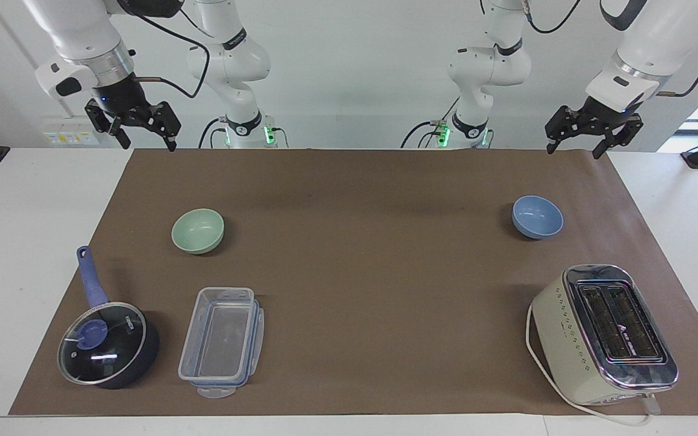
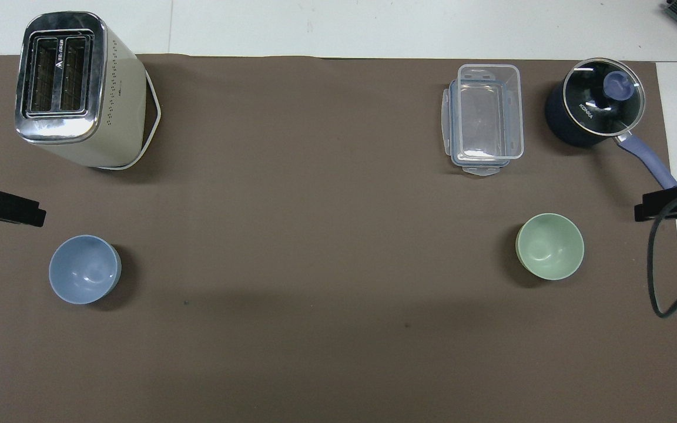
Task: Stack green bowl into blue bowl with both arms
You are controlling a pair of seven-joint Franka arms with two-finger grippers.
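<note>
On the mat, green bowl (image 1: 197,231) lies well apart from the empty, spread right claw (image 1: 148,143).

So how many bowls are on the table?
2: the green bowl toward the right arm's end, the blue bowl toward the left arm's end. None seems hidden.

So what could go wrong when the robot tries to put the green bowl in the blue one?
The green bowl and blue bowl sit at opposite ends of the mat, so a long carry or handover might drop it. The round rim could slip from the right gripper. The left gripper, coming down, could nudge the blue bowl toward the toaster.
</note>
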